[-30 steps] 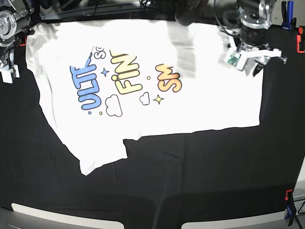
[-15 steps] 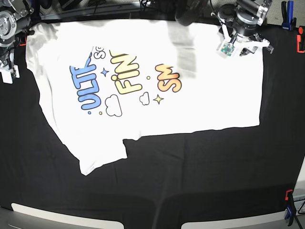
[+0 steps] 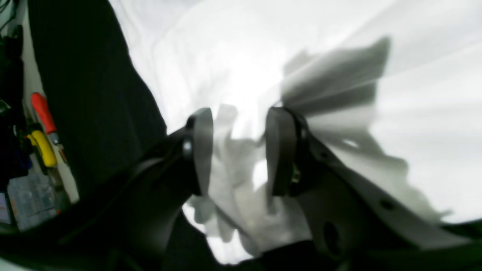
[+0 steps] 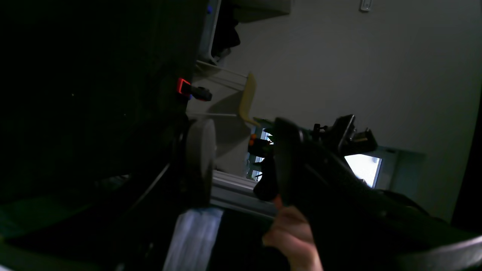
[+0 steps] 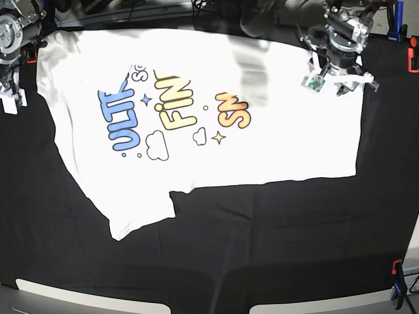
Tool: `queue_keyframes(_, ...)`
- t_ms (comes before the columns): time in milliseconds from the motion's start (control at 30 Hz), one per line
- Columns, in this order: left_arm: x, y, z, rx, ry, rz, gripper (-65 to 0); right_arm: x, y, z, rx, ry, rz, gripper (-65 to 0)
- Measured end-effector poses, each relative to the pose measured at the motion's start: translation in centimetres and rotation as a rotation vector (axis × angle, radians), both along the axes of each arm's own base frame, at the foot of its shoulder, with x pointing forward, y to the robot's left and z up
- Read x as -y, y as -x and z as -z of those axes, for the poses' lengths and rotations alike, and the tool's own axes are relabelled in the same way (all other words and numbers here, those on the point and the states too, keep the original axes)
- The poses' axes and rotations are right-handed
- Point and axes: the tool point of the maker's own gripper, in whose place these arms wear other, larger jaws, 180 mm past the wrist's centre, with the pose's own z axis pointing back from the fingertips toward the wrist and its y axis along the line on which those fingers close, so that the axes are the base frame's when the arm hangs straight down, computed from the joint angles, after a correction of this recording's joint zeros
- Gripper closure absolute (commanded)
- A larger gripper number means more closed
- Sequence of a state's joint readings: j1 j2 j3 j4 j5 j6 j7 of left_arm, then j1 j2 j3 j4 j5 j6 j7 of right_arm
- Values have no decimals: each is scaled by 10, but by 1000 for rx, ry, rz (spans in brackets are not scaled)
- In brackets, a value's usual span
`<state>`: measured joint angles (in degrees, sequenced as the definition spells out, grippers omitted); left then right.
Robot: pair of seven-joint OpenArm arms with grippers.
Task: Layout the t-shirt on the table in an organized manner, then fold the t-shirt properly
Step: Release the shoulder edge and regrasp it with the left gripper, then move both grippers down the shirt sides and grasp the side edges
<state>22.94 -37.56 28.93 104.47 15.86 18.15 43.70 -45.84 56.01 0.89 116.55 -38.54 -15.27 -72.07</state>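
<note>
Desk (image 5: 275, 235) under black cloth. White t-shirt (image 5: 288, 140) spread print-up across far half, reaching far edge; one sleeve (image 5: 141, 216) angled toward near-left. Red clamp (image 5: 412, 60) on right edge near far corner; another (image 5: 397, 281) at near-right corner.

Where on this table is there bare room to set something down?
The widest bare stretch of the table is the black cloth in front of the t-shirt, running to the near edge. A narrower strip lies beside its left sleeve. The far side is crowded: the shirt reaches it, with the left hand over one corner.
</note>
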Motion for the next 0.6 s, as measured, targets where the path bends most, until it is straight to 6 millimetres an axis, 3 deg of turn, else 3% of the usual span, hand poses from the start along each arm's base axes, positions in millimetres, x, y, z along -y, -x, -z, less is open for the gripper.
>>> queue_keyframes(167, -17, 10, 5, -70, -58, -54, -215, 0, 0, 0, 0, 0, 0, -250)
queue_keyframes(367, -13, 26, 3, -101, -56, -59, -215, -2, -2, 0, 1, -4, -14, -250)
queue_keyframes(500, 1, 18, -29, -19, -51, -19, -215, -16, -20, 3, 15, -32, -140, -250)
queue_keyframes(600, 16, -4, -66, 124, -43, 33, -216, -28, -30, 3, 27, -54, -218, -250)
